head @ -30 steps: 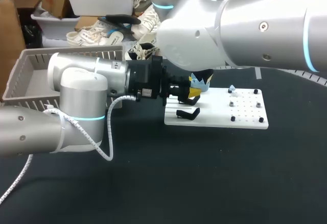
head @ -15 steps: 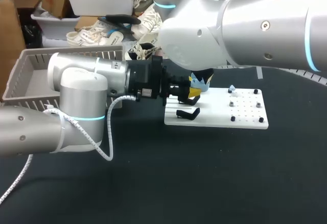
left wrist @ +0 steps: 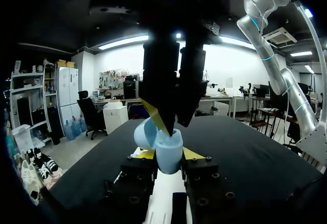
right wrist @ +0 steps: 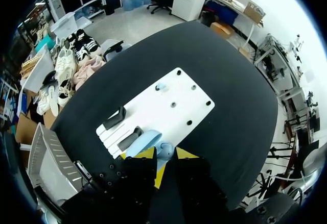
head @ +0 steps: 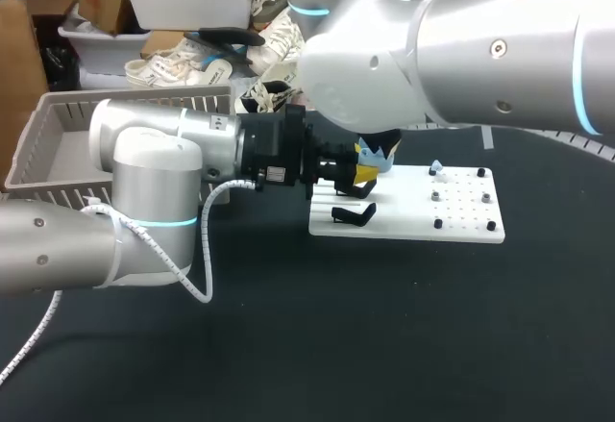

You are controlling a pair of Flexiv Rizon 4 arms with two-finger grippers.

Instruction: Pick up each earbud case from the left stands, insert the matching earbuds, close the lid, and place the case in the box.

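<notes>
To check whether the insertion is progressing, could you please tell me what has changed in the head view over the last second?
Nothing has visibly changed. The left gripper still holds the open light blue earbud case between its fingers over the white board, and the right gripper stays directly at the case.

The left arm (head: 144, 182) is showing rounded silver-grey shells and a glowing cyan ring, a white cable (head: 204, 249) looping at its five o'clock. The right arm (head: 480, 47) is showing small round screws. The left end effector (left wrist: 168, 155) is showing black screw-studded blocks.
</notes>
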